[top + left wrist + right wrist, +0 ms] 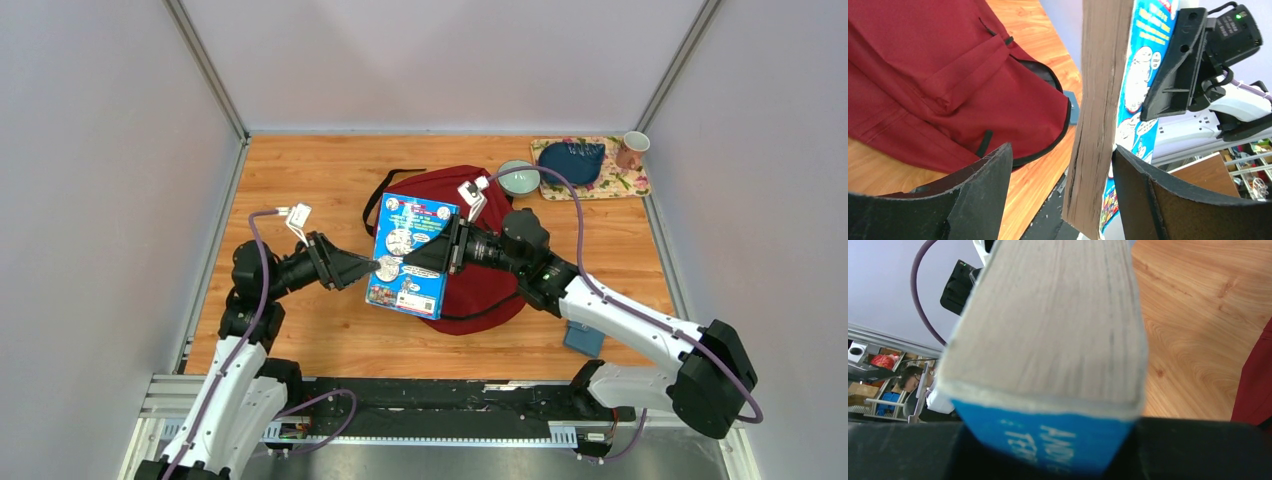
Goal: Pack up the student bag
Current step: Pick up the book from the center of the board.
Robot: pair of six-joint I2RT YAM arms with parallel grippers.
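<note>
With the right gripper (412, 262) clamped on the blue book (405, 230) over the student bag (478, 292), the left gripper (366, 270), its jaws spread astride the page edge, should close squarely first.

Desk (300, 190): student bag (480, 290) at centre, book (412, 255) over its left side. Bowl (518, 178) just behind the bag, to the right; mat (630, 185) in the far right corner, carrying a mug (631, 150). Wallet (583, 338) right of the bag, toward the near edge.

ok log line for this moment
right gripper: shut on book, held over student bag | left gripper: open, straddling book edge | book: not yet in student bag
</note>
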